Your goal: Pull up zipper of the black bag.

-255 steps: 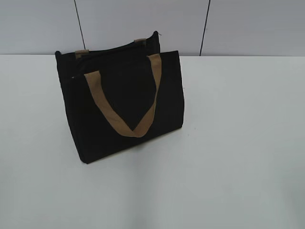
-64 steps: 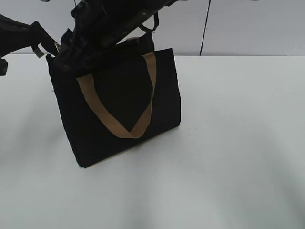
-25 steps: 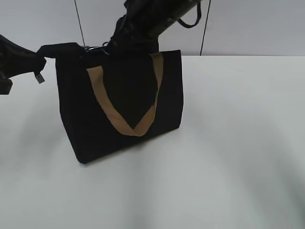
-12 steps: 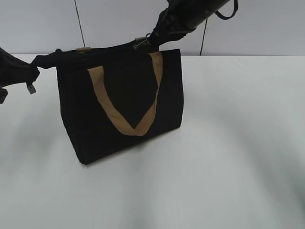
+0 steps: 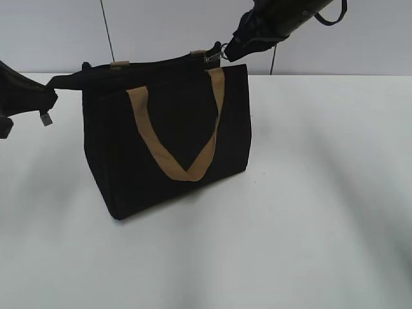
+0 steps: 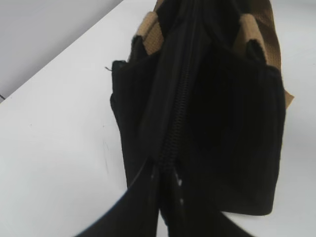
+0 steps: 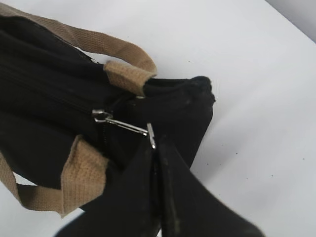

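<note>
In the exterior view, the boxy black fabric bag (image 5: 167, 135) with tan-brown webbing handles (image 5: 183, 138) stands upright on the white bench (image 5: 309, 212), left of centre. The left hand (image 5: 48, 96) is at the bag's left top corner, its dark fingers closed on a stretched end of the black fabric. The right hand (image 5: 226, 50) comes in from the upper right and meets the small silvery metal zipper pull (image 5: 214, 56) at the bag's right top corner, just above the near handle's right end.

In the left wrist view, the thin black zipper line (image 6: 177, 113) runs away from the camera along the middle of the bag's top, its teeth meshed along the visible stretch. The left hand's fingers (image 6: 133, 202) are pressed together on the fabric at the near end of that line.

In the right wrist view, the pull (image 7: 126, 126) lies flat and stretched toward the camera from its slider near the bag's end. The right hand's two dark fingers (image 7: 140, 192) are clamped together on the pull's free tip. A handle end sits on each side of the zipper.
</note>
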`<state>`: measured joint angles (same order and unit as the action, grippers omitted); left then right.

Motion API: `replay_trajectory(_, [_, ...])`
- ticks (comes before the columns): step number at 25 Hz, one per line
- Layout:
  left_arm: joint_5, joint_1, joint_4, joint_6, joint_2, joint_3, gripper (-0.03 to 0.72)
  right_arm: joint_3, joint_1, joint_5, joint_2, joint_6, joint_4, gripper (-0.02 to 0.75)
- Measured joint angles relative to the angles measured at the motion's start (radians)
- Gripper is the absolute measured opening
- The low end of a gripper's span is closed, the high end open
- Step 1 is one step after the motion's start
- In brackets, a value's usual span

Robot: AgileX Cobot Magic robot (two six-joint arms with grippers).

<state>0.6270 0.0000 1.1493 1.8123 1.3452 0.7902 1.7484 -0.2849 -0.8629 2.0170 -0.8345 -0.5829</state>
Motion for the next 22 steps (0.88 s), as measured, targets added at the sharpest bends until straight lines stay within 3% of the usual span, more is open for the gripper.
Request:
replay_trajectory(3, [-0.001, 0.0, 0.007, 0.0, 0.0, 0.0, 0.006, 0.0, 0.001, -0.009, 0.0, -0.002, -0.001, -0.009])
replay_trajectory(6, [-0.004, 0.002, 0.017, 0.0, 0.0, 0.0, 0.058, 0.0, 0.013, -0.022, 0.0, -0.033, -0.011, 0.083])
replay_trajectory(9, [-0.016, 0.005, 0.047, 0.0, 0.0, 0.0, 0.223, 0.0, 0.028, -0.031, 0.0, -0.045, -0.022, 0.271])
replay_trajectory(11, [-0.031, 0.005, 0.078, -0.001, 0.0, 0.0, 0.391, 0.0, 0.03, -0.047, -0.006, -0.047, -0.027, 0.375])
replay_trajectory(14, [-0.03, 0.007, 0.122, -0.001, 0.0, 0.0, 0.578, 0.0, 0.03, -0.064, -0.036, -0.053, -0.033, 0.432])
replay_trajectory(15, [-0.029, 0.007, 0.131, -0.006, 0.0, 0.0, 0.608, 0.0, 0.03, -0.065, -0.049, -0.058, -0.035, 0.438])
replay_trajectory(19, [-0.027, 0.007, 0.143, -0.127, 0.0, 0.0, 0.645, 0.0, 0.031, -0.078, -0.109, -0.073, -0.034, 0.448])
replay_trajectory(22, [0.007, 0.007, 0.045, -0.3, 0.0, 0.018, 0.648, 0.0, 0.031, -0.104, -0.145, -0.062, 0.004, 0.449])
